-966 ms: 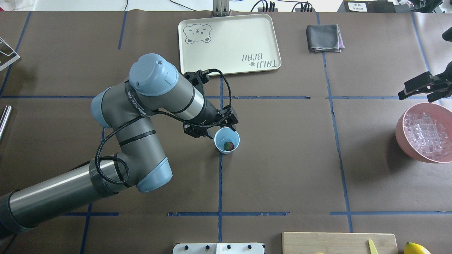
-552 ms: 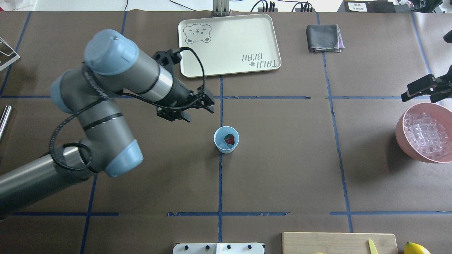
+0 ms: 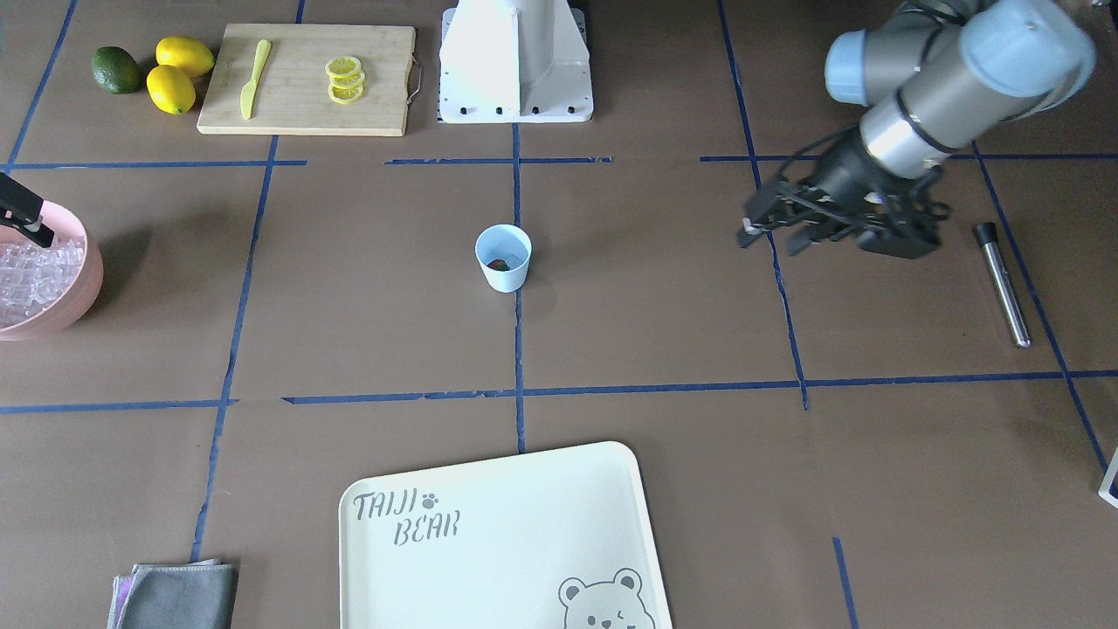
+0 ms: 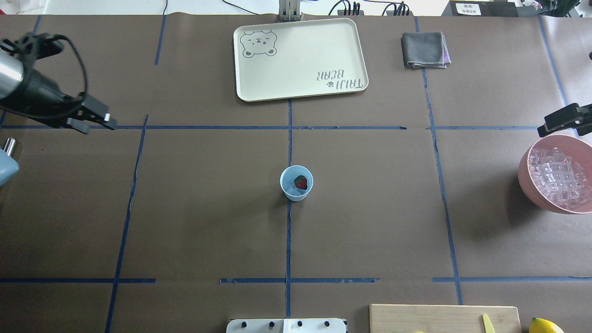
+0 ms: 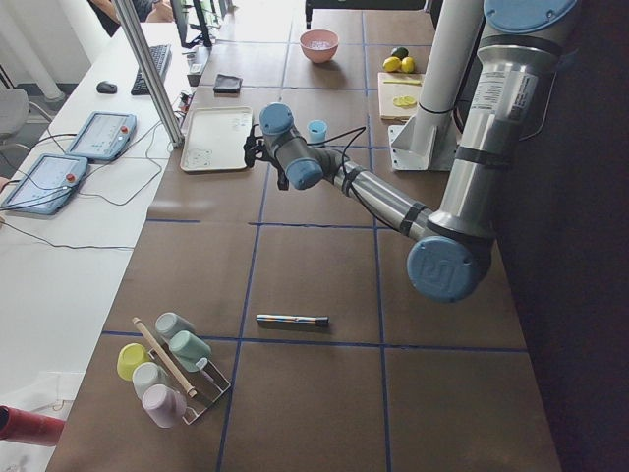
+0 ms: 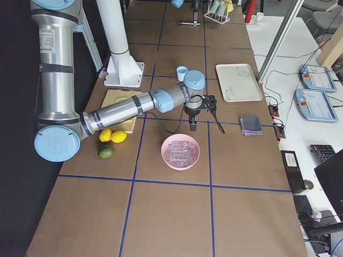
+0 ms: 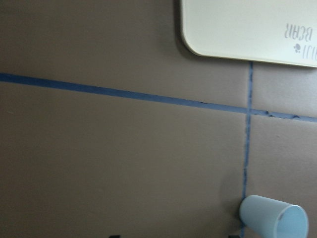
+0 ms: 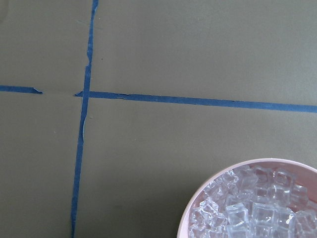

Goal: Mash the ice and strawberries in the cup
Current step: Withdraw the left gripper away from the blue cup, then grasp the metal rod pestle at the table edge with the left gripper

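Cup: we find the pale blue cup (image 4: 296,183) upright at mid-table, standing on a blue tape line (image 4: 288,240).
Cup contents: one red, bumpy strawberry (image 4: 301,182), whole; beside it is a pale patch we cannot identify.
Pink bowl (image 4: 523,178): at the table's right edge, heaped with clear ice (image 4: 559,178) cubes.
Left gripper (image 4: 98,125): raised over the table's far left, well apart from the cup, fingers spread, empty.
Right gripper (image 6: 208,129): just beyond the bowl's rim, fingers spread; we see nothing held.

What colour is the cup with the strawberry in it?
Pale blue, plain and unpatterned. The cup shows best in the overhead exterior view.
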Controlling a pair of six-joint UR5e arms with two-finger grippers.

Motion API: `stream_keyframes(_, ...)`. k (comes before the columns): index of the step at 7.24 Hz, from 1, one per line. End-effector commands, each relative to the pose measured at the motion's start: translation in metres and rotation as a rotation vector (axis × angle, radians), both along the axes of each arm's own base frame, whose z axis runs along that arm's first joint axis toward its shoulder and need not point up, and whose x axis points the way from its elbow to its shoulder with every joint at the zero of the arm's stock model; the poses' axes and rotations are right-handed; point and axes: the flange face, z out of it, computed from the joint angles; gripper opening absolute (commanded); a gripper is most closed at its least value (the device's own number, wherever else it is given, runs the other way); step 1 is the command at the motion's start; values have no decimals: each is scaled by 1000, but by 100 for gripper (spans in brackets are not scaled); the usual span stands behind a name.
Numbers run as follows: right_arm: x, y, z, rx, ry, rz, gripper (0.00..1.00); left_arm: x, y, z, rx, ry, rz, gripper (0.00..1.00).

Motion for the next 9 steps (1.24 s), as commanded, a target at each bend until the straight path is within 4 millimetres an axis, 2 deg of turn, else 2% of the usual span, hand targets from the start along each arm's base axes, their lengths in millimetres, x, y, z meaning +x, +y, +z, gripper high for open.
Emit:
stream_keyframes(1, 1, 0, 0, 3, 3, 0, 100, -80, -16, 129, 14, -111, 38, 78)
stream_keyframes(2, 1, 0, 0, 5, 3, 0, 100, -102, -24, 183, -6, -154, 67, 78)
stream_keyframes(3, 1, 1, 0, 3, 3, 0, 100, -109, -30, 218, -41, -185, 105, 78)
stream_keyframes(4, 2, 2, 2, 0, 2, 0, 100, -103, -48, 235, -104, -212, 117, 77)
stream_keyframes(6, 2, 4, 5, -6, -2, -9, 100, -97, -57, 275, -161, -271, 133, 77)
stream_keyframes(7, 2, 5, 10, -1, 0, -22, 100, -85, -62, 288, -185, -282, 154, 77)
stream_keyframes(9, 2, 5, 8, 1, -1, -22, 100, -81, -54, 297, -204, -275, 165, 77)
